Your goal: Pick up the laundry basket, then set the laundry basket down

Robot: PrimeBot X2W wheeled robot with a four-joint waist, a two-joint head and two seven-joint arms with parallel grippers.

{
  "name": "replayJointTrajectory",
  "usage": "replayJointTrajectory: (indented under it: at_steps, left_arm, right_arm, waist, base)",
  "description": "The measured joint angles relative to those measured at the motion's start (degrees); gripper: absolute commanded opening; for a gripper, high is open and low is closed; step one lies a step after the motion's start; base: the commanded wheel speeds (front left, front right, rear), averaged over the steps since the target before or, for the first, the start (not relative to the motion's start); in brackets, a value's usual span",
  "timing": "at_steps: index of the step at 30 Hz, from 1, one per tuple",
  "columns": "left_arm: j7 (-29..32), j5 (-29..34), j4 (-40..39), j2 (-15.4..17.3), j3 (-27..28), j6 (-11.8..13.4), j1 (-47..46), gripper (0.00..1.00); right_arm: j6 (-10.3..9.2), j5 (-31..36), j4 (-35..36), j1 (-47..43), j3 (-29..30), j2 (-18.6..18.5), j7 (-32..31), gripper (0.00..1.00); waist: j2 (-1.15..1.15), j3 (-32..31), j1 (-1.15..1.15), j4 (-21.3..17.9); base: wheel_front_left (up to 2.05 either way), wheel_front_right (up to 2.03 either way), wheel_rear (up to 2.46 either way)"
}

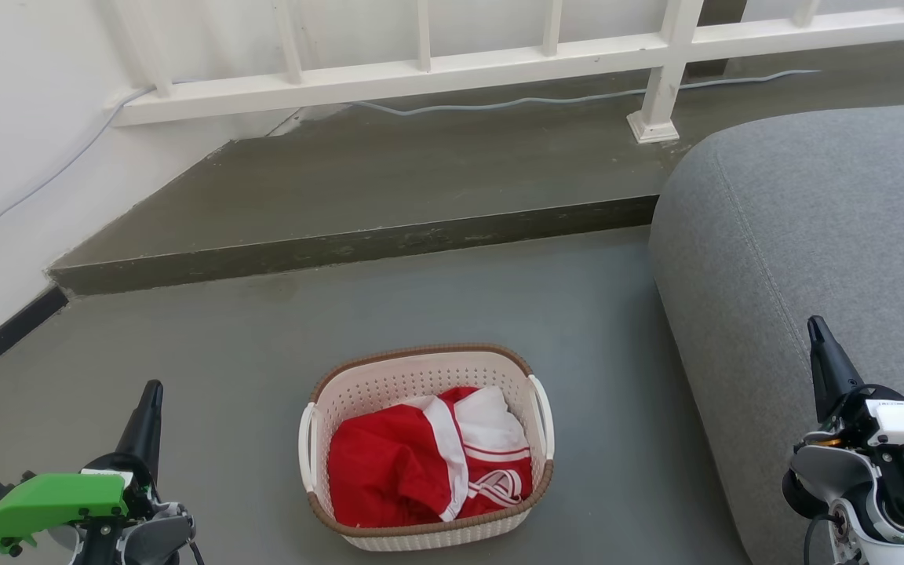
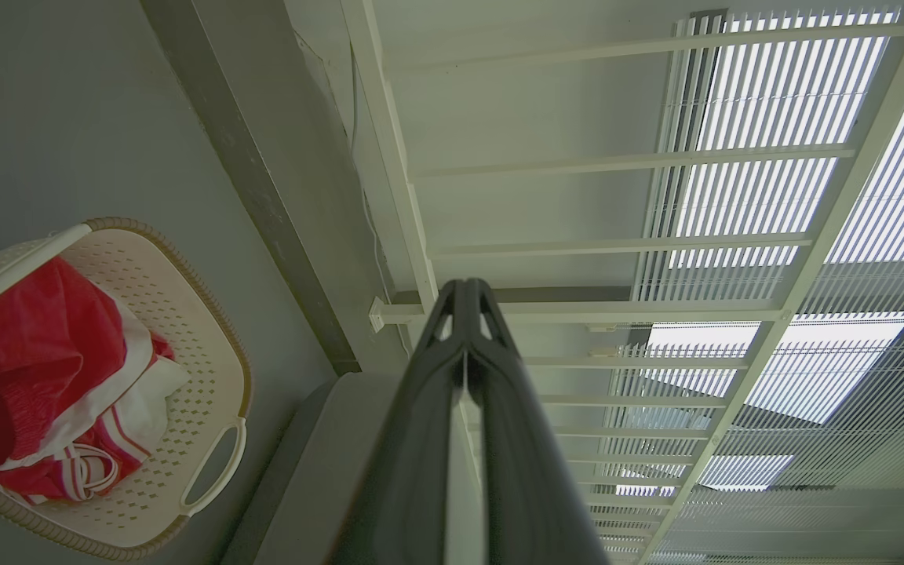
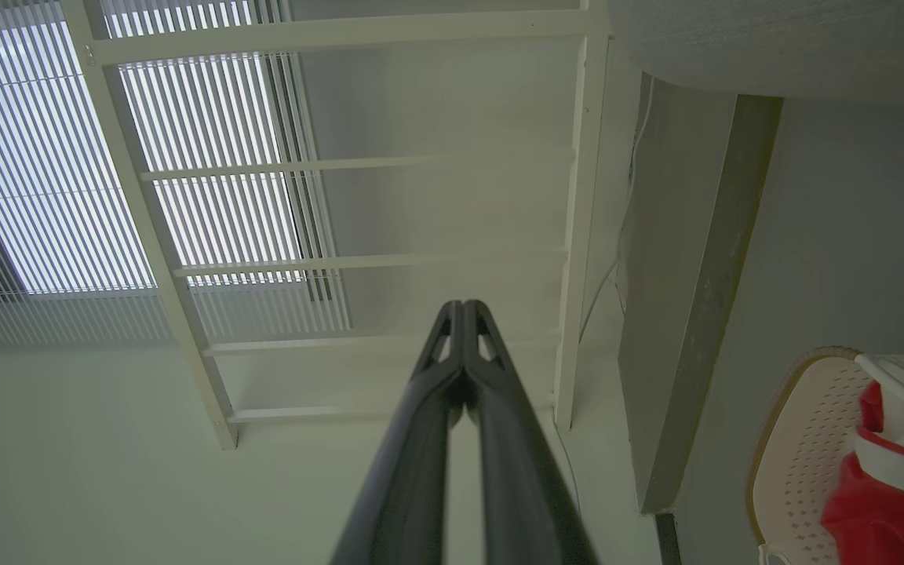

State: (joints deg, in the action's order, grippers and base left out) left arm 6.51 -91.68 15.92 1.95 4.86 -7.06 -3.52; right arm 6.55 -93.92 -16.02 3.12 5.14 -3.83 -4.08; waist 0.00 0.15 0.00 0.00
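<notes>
While sofa (image 1: 813, 235) stands near, basket (image 1: 389, 384) sits — on floor (image 1: 224, 369)

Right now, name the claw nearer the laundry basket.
Left. The left claw hangs beside the laundry basket on its left; the right claw is farther off on its right, by the sofa.

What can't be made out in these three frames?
1. Head view: the basket floor lies under red-and-white clothes, and the garment count is unclear.
2. Left wrist view: the basket is cut off by the left edge.
3. Right wrist view: most of the basket is cut off by the right and bottom edges.
4. Head view: the sofa runs off the right edge.
</notes>
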Motion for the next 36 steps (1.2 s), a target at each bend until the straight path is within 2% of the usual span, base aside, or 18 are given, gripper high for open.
replayJointTrajectory:
  at_steps: [36]
  left_arm:
    - [0.0,0.0,0.0,0.0,0.0,0.0,0.0,0.00]
  right_arm:
    - [0.01,0.0,-0.1,0.0,0.1,0.0,-0.1,0.00]
  waist:
    - [0.00,0.0,0.00,0.0]
  base:
    - [0.00,0.00,0.00]
